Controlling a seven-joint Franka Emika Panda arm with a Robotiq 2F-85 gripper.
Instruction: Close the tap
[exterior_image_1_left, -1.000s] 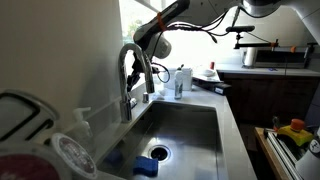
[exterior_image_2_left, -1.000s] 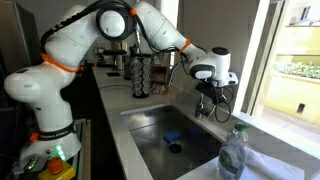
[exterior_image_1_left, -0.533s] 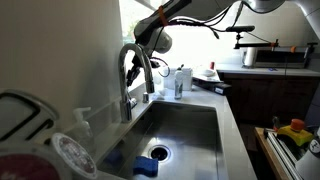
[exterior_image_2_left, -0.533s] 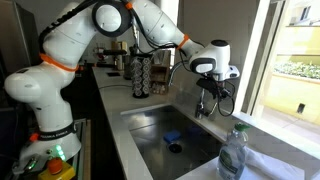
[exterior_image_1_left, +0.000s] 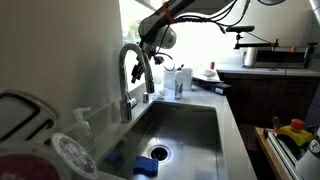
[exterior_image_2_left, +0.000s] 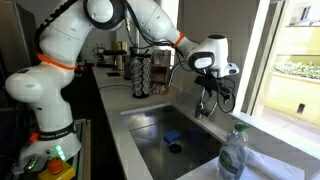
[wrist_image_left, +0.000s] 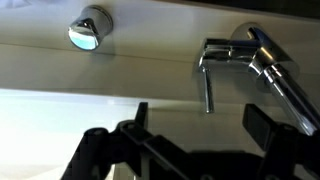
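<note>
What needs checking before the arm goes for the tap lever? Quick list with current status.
1. The lever is in the wrist view: ok, it shows ahead of the jaws.
2. The gripper has its jaws apart and empty: ok.
3. The gripper is clear of the tap: ok, in both exterior views it is beside the tap and not touching it.
4. Lever position, open or shut: cannot tell.
5. Water running: no, no stream shows over the sink.
</note>
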